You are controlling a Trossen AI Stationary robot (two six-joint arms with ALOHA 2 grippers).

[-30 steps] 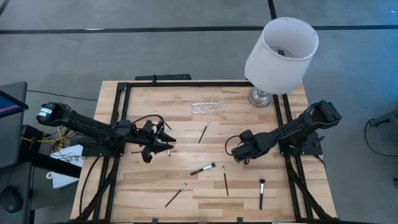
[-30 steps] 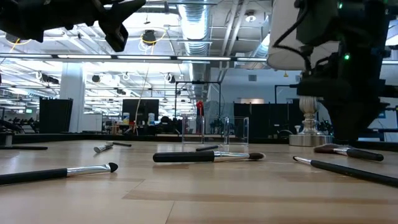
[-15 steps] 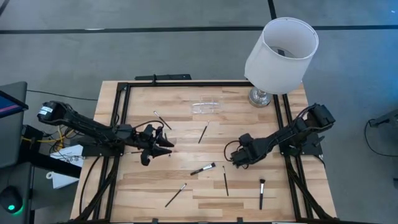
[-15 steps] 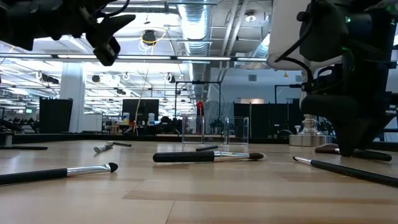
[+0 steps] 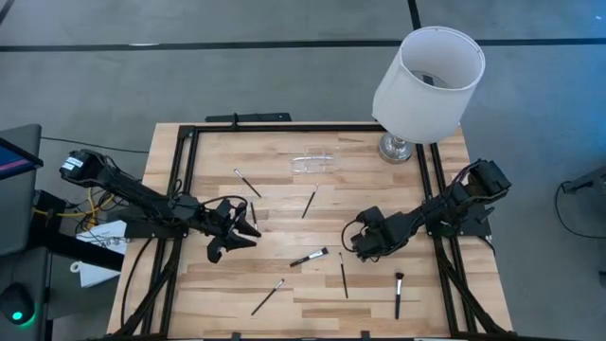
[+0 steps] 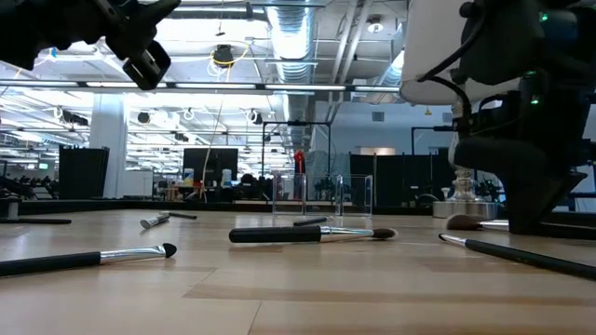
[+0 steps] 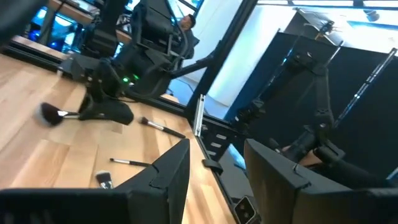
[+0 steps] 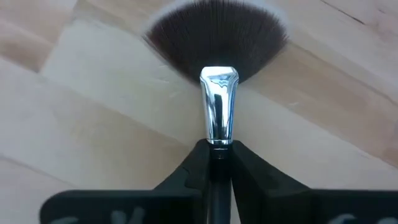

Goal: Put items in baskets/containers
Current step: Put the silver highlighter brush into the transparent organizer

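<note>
Several slim brushes lie flat on the wooden table: near the left gripper (image 5: 246, 183), by the organizer (image 5: 310, 201), mid-table (image 5: 310, 257), and toward the near edge (image 5: 268, 296), (image 5: 343, 275), (image 5: 399, 294). The clear organizer (image 5: 312, 162) stands near the far edge. My right gripper (image 5: 360, 244) is low at the table's right middle, shut on a fan brush (image 8: 217, 37). My left gripper (image 5: 232, 242) hovers open above the table's left middle, its fingers (image 7: 168, 174) around nothing. My right gripper pinches the fan brush between its two fingers on the black handle (image 8: 216, 149), just behind the silver ferrule (image 8: 218, 106). The brush runs along the fingers and sticks out ahead of them. Its fanned head (image 6: 463, 221) sits low over the wood; whether it touches, I cannot tell.
A big white lampshade (image 5: 428, 71) on a metal foot (image 5: 396, 147) stands at the far right corner. A black frame rail (image 5: 284, 128) borders the table. Black cables trail from both arms. Bare wood lies between the grippers and along the far left.
My right gripper has come down onto the fan brush at the table's right and shifted slightly toward the near edge; the brush's head has slid a little leftward. My left gripper has drawn back toward the near-left, staying high above the table.
</note>
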